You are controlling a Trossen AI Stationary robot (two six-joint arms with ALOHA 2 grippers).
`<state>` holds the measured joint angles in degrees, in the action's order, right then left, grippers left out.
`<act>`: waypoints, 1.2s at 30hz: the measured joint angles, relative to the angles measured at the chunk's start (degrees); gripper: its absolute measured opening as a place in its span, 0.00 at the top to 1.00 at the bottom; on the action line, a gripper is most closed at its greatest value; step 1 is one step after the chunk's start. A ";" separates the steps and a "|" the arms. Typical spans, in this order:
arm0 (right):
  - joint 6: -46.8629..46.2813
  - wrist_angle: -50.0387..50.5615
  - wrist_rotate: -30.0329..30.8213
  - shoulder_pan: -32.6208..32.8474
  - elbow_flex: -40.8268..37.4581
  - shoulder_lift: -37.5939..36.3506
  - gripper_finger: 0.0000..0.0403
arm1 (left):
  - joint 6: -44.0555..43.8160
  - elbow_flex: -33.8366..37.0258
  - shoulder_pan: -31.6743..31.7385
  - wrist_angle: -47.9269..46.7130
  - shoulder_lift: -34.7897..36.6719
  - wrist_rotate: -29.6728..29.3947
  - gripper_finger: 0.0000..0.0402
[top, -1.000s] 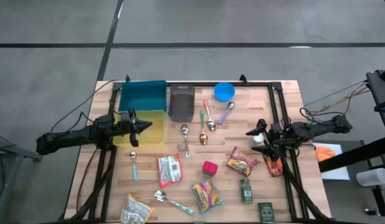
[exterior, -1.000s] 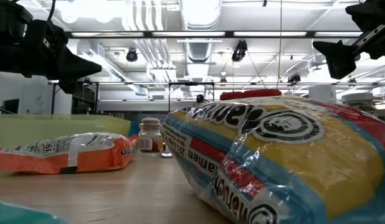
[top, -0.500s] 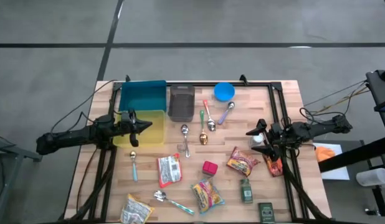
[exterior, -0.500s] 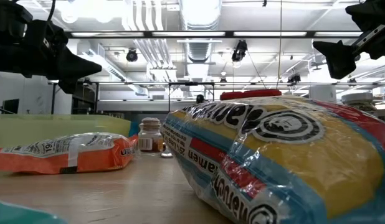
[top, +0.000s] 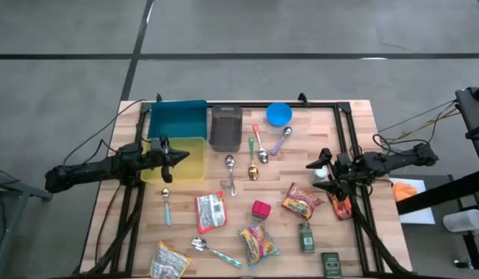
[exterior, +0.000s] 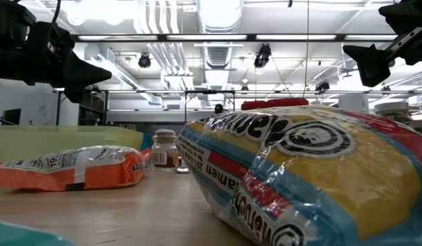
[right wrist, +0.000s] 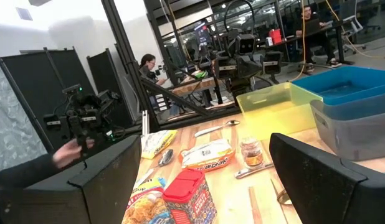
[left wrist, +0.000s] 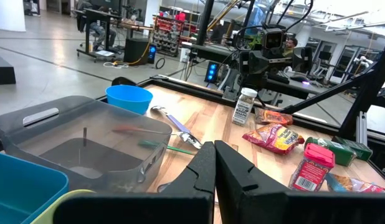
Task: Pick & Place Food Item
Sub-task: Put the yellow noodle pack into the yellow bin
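Note:
Several food packets lie flat on the wooden table point(top: 356, 116): a ramen packet point(top: 259, 242) point(exterior: 313, 171), an orange-red packet point(top: 211, 211) point(exterior: 67, 167), a red-yellow packet point(top: 301, 203) point(left wrist: 273, 137) and a small red box point(top: 260, 208) point(right wrist: 187, 193). My left gripper point(top: 183, 155) point(left wrist: 214, 152) is shut and empty, level above the yellow bin point(top: 185, 167). My right gripper point(top: 313, 174) point(right wrist: 207, 146) hangs open and level over the table's right side, above a white-capped jar point(left wrist: 242, 106), touching nothing.
A blue bin point(top: 177, 120), a grey bin point(top: 225, 128) and a blue bowl point(top: 279, 114) stand along the far edge. Several spoons lie mid-table point(top: 232, 174). A yellow packet point(top: 168, 261) and green packets point(top: 306, 238) lie near the front. People work at benches beyond the table point(right wrist: 149, 65).

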<state>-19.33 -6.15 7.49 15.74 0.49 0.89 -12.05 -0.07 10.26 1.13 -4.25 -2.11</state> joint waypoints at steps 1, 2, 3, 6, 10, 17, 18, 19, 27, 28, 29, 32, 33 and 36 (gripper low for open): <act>0.00 -0.02 0.02 -0.02 0.02 0.00 0.13 | -0.01 0.01 0.00 0.01 0.00 -0.02 0.99; 0.00 0.00 0.00 -0.02 0.02 0.00 0.13 | -0.25 0.01 0.00 0.06 0.00 -0.02 0.99; 0.00 -0.01 0.00 -0.02 0.00 0.01 0.13 | -1.31 -0.01 0.00 0.12 0.00 -0.02 0.99; 0.00 -0.01 0.00 -0.01 0.01 0.00 0.13 | -8.02 -0.01 0.00 2.10 0.00 0.02 0.99; 0.00 0.00 0.01 -0.02 0.01 0.00 0.13 | -6.26 -0.66 -0.04 5.76 -0.01 3.44 0.99; 0.00 -0.02 0.01 0.00 0.02 0.02 0.13 | -2.75 -9.20 -0.07 -2.96 -1.54 9.20 0.99; 0.00 -0.01 0.01 0.00 0.01 0.00 0.13 | -2.73 -10.59 -0.07 -3.85 -2.42 9.25 0.99; 0.00 -0.02 0.00 -0.02 0.00 0.00 0.13 | -2.73 -12.14 -0.11 -4.03 -3.33 9.58 0.99; 0.00 -0.02 0.00 -0.01 0.00 0.02 0.13 | 1.86 -23.36 -3.07 -8.03 -14.03 19.73 0.99; 0.00 -0.02 0.00 0.00 0.00 0.00 0.13 | 1.80 -24.42 -3.96 -10.03 -15.47 19.74 0.99; 0.00 -0.02 0.02 0.00 0.01 0.01 0.13 | 1.37 -25.29 -4.96 -11.68 -17.10 19.73 0.99; 0.00 -0.02 0.00 0.00 0.01 0.00 0.13 | 0.74 -27.24 -9.54 -11.22 -21.99 19.53 0.99; 0.00 -0.02 0.01 -0.01 0.01 0.00 0.13 | 0.88 -27.89 -11.60 -10.45 -23.72 19.05 0.99; 0.00 -0.02 0.02 -0.02 0.02 0.00 0.13 | 2.01 -30.35 -19.21 -10.25 -29.18 13.77 0.99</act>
<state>-19.33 -6.17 7.51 15.73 0.51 0.89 -10.04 -30.42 -8.95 -9.12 -33.43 11.66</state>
